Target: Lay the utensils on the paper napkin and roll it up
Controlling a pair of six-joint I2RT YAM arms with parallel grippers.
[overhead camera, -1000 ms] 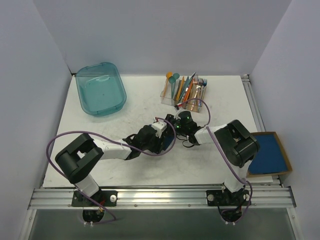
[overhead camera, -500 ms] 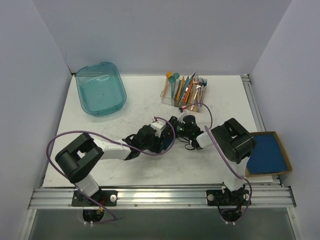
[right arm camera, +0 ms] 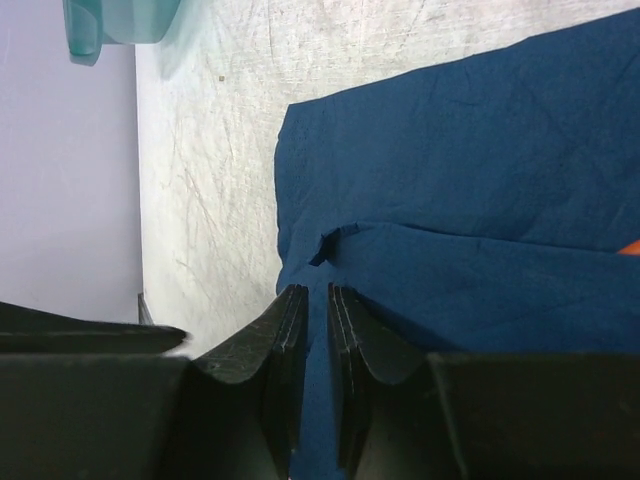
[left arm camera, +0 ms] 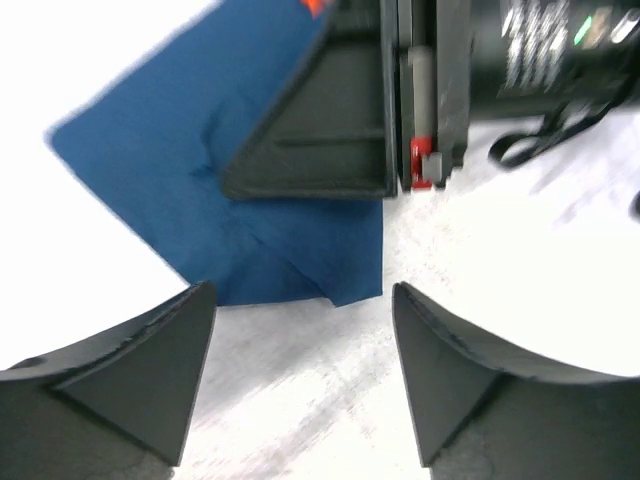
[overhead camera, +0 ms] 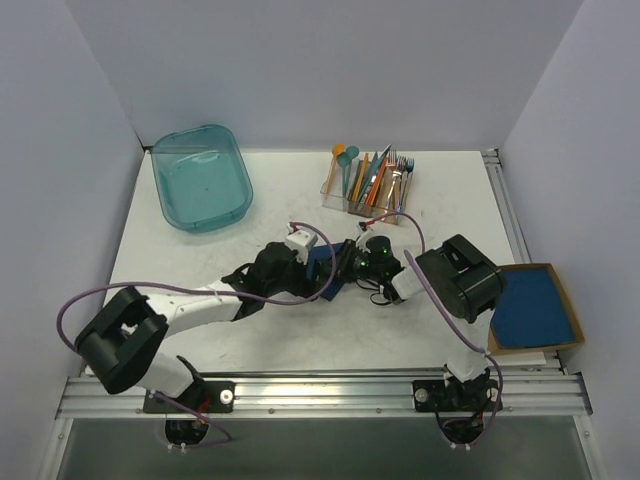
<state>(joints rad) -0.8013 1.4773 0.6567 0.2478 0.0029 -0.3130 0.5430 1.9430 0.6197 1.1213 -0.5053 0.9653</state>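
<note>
The dark blue paper napkin [right arm camera: 470,180] lies partly folded on the white table; it also shows in the left wrist view [left arm camera: 200,150] and in the top view [overhead camera: 323,259]. My right gripper [right arm camera: 316,292] is shut on a fold of it, seen from above at mid-table [overhead camera: 346,263]. An orange sliver [right arm camera: 630,248] shows at the fold's edge; the rest of any utensil there is hidden. My left gripper [left arm camera: 302,295] is open and empty over bare table just short of the napkin's corner, also visible from above [overhead camera: 316,282].
A clear holder [overhead camera: 368,183] with several orange, teal and blue cutlery pieces stands at the back. A teal bin [overhead camera: 200,178] sits at the back left. A cardboard tray [overhead camera: 536,308] of blue napkins lies at the right edge.
My left arm has drawn back to the left, off the napkin, uncovering part of it. My right gripper has shifted slightly toward the front.
</note>
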